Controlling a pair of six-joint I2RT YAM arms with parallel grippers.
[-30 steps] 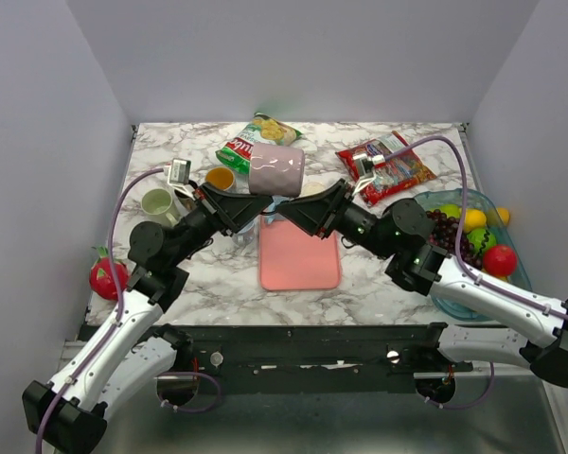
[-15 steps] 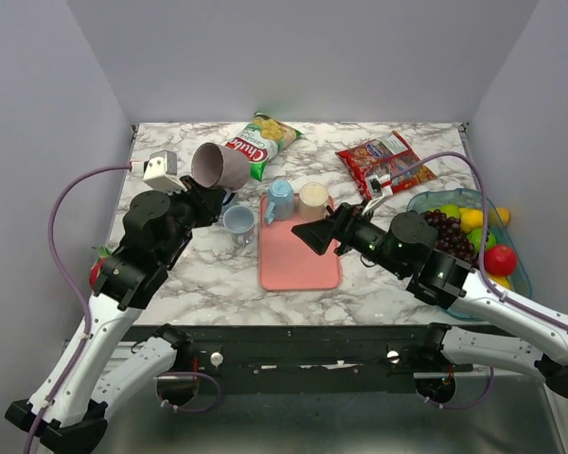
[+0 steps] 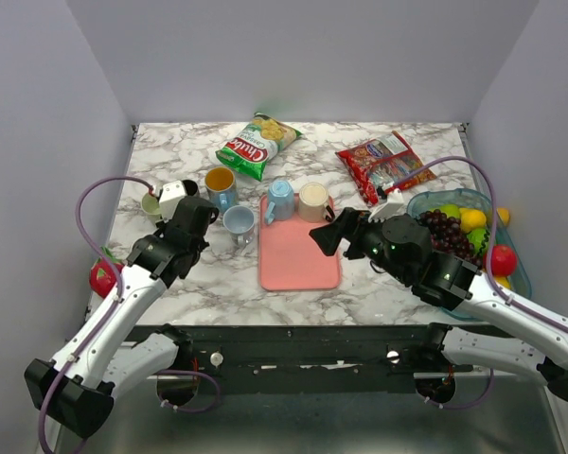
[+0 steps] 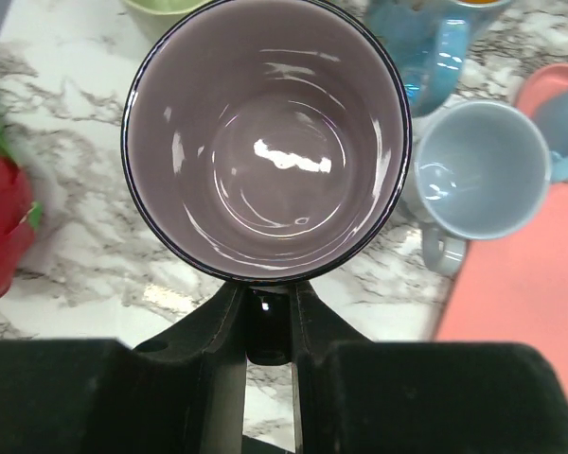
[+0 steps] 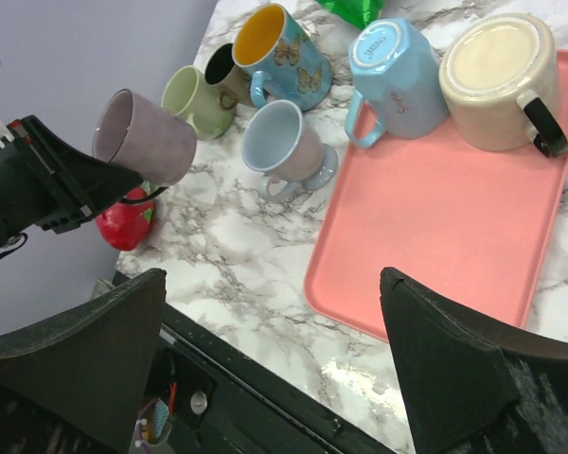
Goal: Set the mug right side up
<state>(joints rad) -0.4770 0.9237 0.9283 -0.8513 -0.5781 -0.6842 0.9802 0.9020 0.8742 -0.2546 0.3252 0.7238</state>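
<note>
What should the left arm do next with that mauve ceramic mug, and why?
Probably lower the mauve ceramic mug straight down onto the marble table. The left gripper grips its handle, mouth up, seemingly off the surface, with bare marble beside the pale blue mug.

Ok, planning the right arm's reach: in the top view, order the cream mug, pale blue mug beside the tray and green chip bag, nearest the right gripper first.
From the right gripper:
1. Cream mug, on the tray.
2. Pale blue mug, left of the tray.
3. Green chip bag, far back.
</note>
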